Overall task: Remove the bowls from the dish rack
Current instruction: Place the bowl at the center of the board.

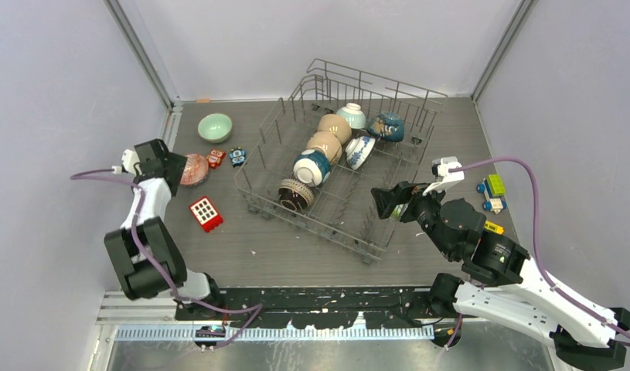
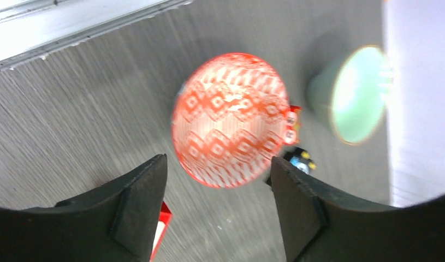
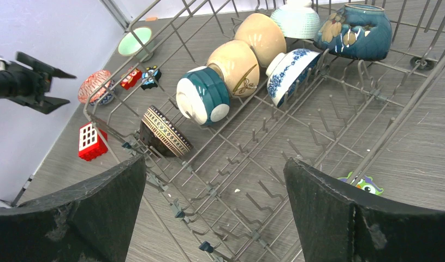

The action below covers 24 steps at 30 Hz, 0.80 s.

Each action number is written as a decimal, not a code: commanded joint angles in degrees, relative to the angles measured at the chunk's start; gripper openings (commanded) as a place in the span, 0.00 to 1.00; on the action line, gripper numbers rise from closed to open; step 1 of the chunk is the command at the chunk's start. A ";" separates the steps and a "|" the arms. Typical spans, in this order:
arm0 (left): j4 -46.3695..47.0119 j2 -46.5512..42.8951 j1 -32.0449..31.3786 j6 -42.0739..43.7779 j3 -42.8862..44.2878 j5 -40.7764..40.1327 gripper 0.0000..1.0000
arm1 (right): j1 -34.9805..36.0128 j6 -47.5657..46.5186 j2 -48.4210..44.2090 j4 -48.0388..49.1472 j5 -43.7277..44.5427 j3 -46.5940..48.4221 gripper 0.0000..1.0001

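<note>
The grey wire dish rack point(image 1: 350, 210) stands mid-table and holds several bowls on their sides: dark brown ribbed point(image 1: 296, 194), teal-and-white point(image 1: 312, 167), two tan point(image 1: 325, 144), blue-white patterned point(image 1: 359, 151), pale ribbed point(image 1: 352, 116) and dark blue point(image 1: 386, 126). Left of the rack, a mint green bowl point(image 1: 215, 127) and a red-patterned bowl point(image 2: 231, 120) rest on the table. My left gripper point(image 2: 219, 161) is open, its fingers above and to the left of the red bowl without touching it. My right gripper point(image 3: 214, 161) hangs open over the rack's point(image 3: 329, 125) empty near-right tines.
A red block with white squares point(image 1: 206, 212) lies near the left arm. Small red point(image 1: 216, 158) and blue point(image 1: 236, 156) toys sit between the red bowl and the rack. Green-yellow toys point(image 1: 493, 187) and an owl figure point(image 3: 365, 184) lie right of the rack. Walls enclose the table.
</note>
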 commanded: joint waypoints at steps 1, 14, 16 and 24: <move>-2.69 -10.31 -0.01 -0.54 1.71 3.81 0.77 | -0.12 0.67 0.23 1.62 1.75 1.93 1.00; -7.62 -31.99 -20.23 13.17 1.12 2.94 0.91 | -1.19 -1.10 16.94 -3.09 5.08 16.06 1.00; -5.79 -34.07 -23.65 15.76 -0.53 3.28 0.89 | -2.29 -0.38 18.75 -1.89 2.69 16.28 1.00; -6.24 -38.14 -24.98 23.74 -4.47 12.57 0.86 | -14.35 7.65 27.81 0.53 -3.94 18.33 1.00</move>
